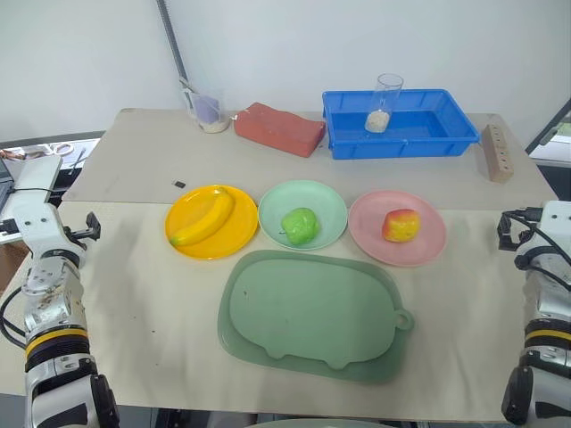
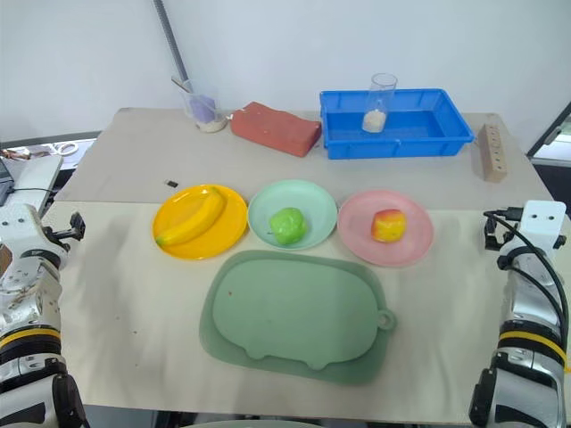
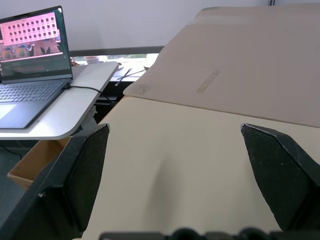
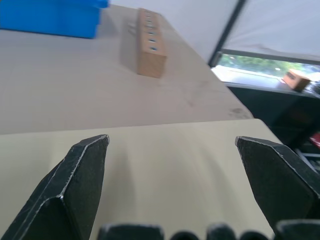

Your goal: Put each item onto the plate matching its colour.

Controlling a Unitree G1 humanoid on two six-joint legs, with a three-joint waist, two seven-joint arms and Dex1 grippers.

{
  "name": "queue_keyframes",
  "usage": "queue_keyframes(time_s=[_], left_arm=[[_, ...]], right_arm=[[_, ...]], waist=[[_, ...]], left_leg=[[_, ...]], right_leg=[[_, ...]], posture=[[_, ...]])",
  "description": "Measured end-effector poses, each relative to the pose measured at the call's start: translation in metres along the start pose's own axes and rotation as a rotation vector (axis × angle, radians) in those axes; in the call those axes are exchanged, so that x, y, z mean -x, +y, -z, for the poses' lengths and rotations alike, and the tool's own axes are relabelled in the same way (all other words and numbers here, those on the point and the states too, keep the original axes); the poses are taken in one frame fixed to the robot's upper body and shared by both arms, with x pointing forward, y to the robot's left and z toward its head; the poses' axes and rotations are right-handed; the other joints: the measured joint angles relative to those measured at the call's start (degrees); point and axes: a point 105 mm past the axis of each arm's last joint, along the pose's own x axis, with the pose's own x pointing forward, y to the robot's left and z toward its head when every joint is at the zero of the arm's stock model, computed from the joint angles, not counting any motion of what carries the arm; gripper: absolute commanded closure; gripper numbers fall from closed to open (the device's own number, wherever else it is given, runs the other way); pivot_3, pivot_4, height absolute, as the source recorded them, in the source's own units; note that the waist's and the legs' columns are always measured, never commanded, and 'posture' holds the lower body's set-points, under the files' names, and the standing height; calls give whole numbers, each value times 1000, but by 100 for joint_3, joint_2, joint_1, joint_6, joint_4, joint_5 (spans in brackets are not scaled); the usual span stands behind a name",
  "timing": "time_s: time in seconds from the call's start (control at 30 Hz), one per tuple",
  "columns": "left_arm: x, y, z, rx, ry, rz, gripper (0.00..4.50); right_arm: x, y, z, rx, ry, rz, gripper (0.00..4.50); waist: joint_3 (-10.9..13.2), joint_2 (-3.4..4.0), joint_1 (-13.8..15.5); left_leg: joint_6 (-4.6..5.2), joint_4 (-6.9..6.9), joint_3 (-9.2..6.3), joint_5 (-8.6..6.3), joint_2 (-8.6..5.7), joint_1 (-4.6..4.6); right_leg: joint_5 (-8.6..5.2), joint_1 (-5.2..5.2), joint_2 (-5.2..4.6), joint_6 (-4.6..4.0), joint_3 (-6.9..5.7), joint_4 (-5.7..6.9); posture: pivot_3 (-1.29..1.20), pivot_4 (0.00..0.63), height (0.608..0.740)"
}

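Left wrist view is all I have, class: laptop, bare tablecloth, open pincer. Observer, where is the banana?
Observer: The banana lies on the yellow plate.
Operator: And the green apple?
Observer: The green apple sits on the mint green plate, the middle one of the row.
Operator: The red one?
Observer: The red apple rests on the pink plate.

Wide-spread right hand [image 4: 172,165] over beige table [image 4: 75,90], wooden holed block [image 4: 151,44] beyond
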Motion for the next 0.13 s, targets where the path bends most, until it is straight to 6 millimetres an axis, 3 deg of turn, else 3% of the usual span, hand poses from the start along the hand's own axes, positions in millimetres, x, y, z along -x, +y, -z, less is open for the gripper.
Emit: queue_keyframes(time_s=[0.13], left_arm=[[0,-1,4,-21,-3,-10,0]], right_arm=[[-3,4,1,-6,-4,0,15]], waist=[[0,0,-7]], left_leg=[[-8,-14,1,5,0,9]], right_leg=[[0,2,0,0,0,0]], posture=[[0,150,740]])
